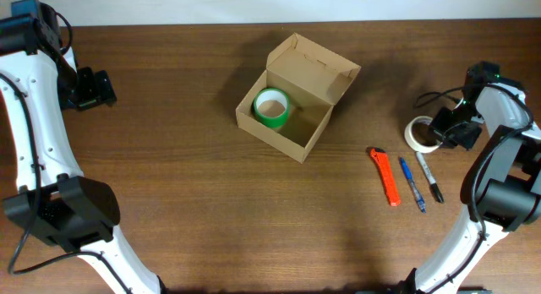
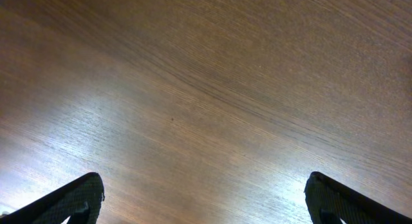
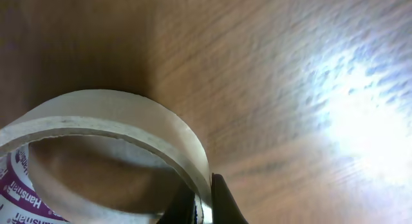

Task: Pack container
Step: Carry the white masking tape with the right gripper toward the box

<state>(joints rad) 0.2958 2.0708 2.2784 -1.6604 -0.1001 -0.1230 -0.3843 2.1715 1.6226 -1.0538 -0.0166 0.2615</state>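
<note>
1. The container (image 1: 311, 74), a tan cardboard box, sits near the middle of the worktop (image 1: 194, 201), a little toward 12 o'clock. Its hinged flap lid stands open on the 1 o'clock side.
2. Done: one green tape roll (image 1: 272, 108) already lies flat inside the box, in its 9 o'clock half. The other half looks bare.
3. In hand: a pale tape roll (image 1: 419, 133) lies out at 3 o'clock from the box, well apart from it. The right tool (image 1: 441, 131) is at the roll's 3 o'clock edge.
4. In the right wrist view, a dark fingertip (image 3: 222, 201) sits against the roll's wall. The right tool is clenched on the roll.
5. Left to pack, in my judgement: this pale roll, and then the items lying at 4 o'clock from the box. These are an orange utility knife (image 1: 385, 176), a blue pen (image 1: 412, 184) and a black marker (image 1: 429, 177), side by side and untouched.
6. The left tool (image 1: 95, 87) hangs at 9 o'clock, far from the box. It is released and holds nothing, with its fingers spread wide over bare wood.
7. The lid is not yet closed, so the task looks early, at roughly one item of five.
</note>
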